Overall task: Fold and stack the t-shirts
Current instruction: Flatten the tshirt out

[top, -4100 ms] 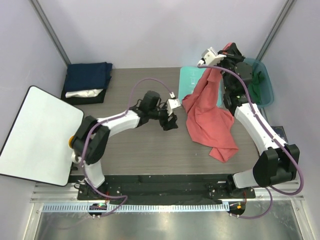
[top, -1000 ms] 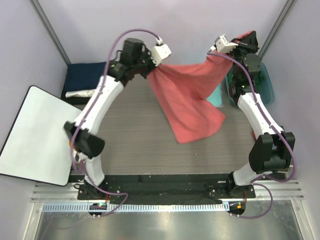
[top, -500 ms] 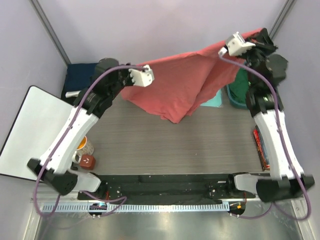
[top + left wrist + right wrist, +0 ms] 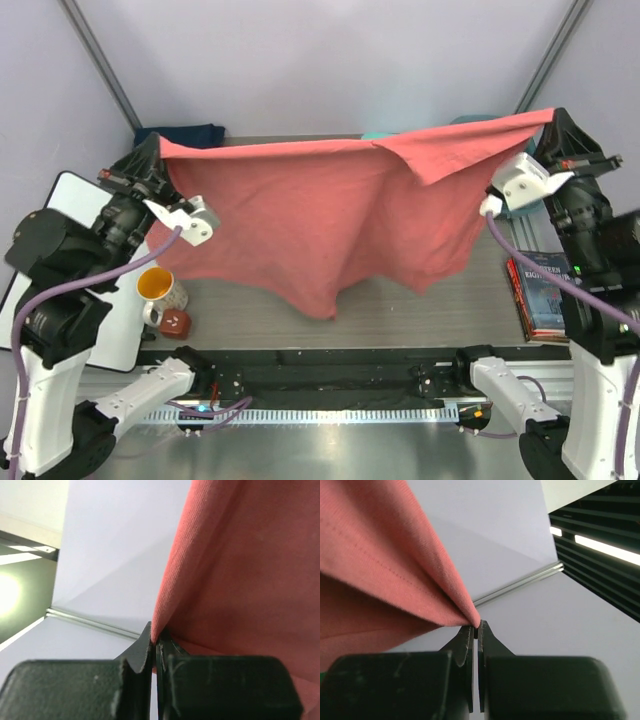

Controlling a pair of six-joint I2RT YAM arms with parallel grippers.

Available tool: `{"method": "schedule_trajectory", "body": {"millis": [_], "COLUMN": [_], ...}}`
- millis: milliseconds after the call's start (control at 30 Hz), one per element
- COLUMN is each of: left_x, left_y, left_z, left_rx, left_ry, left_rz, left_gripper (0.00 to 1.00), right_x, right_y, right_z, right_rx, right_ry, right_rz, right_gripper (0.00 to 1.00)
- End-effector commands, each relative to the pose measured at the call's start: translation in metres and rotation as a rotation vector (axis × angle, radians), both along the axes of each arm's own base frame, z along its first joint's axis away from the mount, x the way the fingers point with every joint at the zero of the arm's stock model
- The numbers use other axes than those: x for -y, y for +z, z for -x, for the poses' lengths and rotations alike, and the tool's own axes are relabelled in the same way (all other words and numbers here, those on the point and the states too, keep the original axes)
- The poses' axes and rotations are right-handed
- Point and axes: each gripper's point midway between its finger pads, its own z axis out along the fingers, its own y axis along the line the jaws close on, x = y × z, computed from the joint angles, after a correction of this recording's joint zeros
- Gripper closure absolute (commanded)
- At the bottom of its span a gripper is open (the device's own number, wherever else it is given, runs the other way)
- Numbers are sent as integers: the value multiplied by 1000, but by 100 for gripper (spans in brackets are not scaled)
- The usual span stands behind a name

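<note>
The coral-red t-shirt (image 4: pixel 330 215) hangs spread wide in the air above the table, its top edge stretched between both grippers and its lower part drooping to a point near the table's front. My left gripper (image 4: pixel 158 143) is shut on the shirt's upper left corner (image 4: pixel 210 570), the cloth pinched between its fingertips (image 4: pixel 155 632). My right gripper (image 4: pixel 553 113) is shut on the upper right corner (image 4: pixel 395 565), with only a tip of cloth between the jaws (image 4: pixel 476 625). A folded navy blue t-shirt (image 4: pixel 188 133) lies at the back left, mostly hidden by the red one.
A white mug (image 4: pixel 160 288) with orange inside and a small brown object (image 4: pixel 178 322) stand at the front left beside a white board (image 4: pixel 62 195). A book (image 4: pixel 538 290) lies at the right. The raised shirt hides most of the table (image 4: pixel 400 310).
Both arms have risen and swung apart toward the camera, pulling the red shirt from a bunched drape into a wide taut sheet. Both grips have held.
</note>
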Motion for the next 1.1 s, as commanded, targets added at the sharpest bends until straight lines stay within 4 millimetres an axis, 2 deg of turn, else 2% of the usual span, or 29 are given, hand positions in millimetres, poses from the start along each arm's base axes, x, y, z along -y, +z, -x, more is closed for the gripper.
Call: {"method": "schedule_trajectory", "body": {"millis": [0, 100, 133, 200, 233, 267, 300, 333, 367, 400, 433, 467, 500, 533, 567, 600, 667, 733, 767, 800, 833, 867, 900, 933, 1000, 1033, 1067], "left_x": [20, 35, 39, 49, 53, 58, 61, 61, 67, 71, 72, 74, 74, 76, 76, 76, 77, 80, 81, 78, 80, 83, 77, 78, 76, 75, 76], "left_y": [-43, -74, -89, -120, -133, -150, -176, -189, -203, -228, -240, -252, -273, -282, -290, -304, -318, -333, -337, -343, -353, -359, -367, -377, -385, -388, -397], "left_z": [-37, -60, -68, -82, -85, -90, -90, -91, -89, -88, -86, -84, -80, -76, -74, -71, -66, -54, -48, -34, -29, -18, 0, 7, 29, 35, 38], "left_rx": [-105, -166, -206, -297, -340, -385, -454, -485, -515, -570, -598, -624, -673, -693, -712, -749, -790, -880, -920, -995, -1066, -1126, -1222, -1297, -1430, -1471, -1539], "left_ry": [10, 3, 0, -14, -28, -38, -59, -61, -95, -119, -129, -148, -161, -186, -197, -205, -232, -279, -300, -327, -349, -394, -425, -447, -498, -520, -535], "left_rz": [-166, -207, -220, -255, -263, -283, -323, -347, -359, -384, -396, -414, -435, -447, -465, -480, -509, -526, -524, -545, -555, -556, -593, -604, -620, -633, -646], "left_gripper": [100, 100, 100, 100, 100, 100, 100, 100, 100, 100, 100, 100, 100, 100, 100, 100, 100, 100, 100, 100, 100, 100, 100, 100, 100, 100, 100], "right_x": [14, 17, 17, 14, 19, 19, 18, 17, 16, 14, 12, 12, 11, 4, 2, 1, -1, -4, -7, -8, -11, -17, -20, -22, -29, -29, -30], "right_y": [-38, -54, -49, -73, -75, -91, -104, -112, -131, -137, -145, -167, -177, -181, -200, -205, -215, -224, -222, -223, -245, -244, -251, -274, -291, -314, -323], "right_z": [-68, -105, -112, -138, -144, -156, -168, -175, -182, -188, -192, -197, -199, -201, -203, -203, -201, -199, -196, -193, -189, -184, -179, -171, -160, -148, -143], "right_rx": [-115, -109, -73, -116, -106, -138, -163, -172, -213, -211, -220, -258, -271, -257, -289, -293, -304, -338, -344, -360, -452, -460, -488, -583, -663, -761, -798], "right_ry": [-107, -143, -144, -144, -177, -181, -185, -185, -184, -175, -173, -178, -179, -150, -145, -142, -133, -114, -100, -86, -62, -25, -5, 24, 79, 100, 116], "right_rz": [-34, -46, -51, -48, -60, -55, -50, -46, -33, -25, -3, 23, 47, 88, 115, 133, 160, 176, 188, 201, 225, 234, 261, 285, 333, 355, 368], "right_gripper": [99, 99, 99, 99, 99, 99, 99, 99, 99, 99, 99, 99, 99, 99, 99, 99, 99, 99, 99, 99, 99, 99, 99, 99, 99, 99, 99]}}
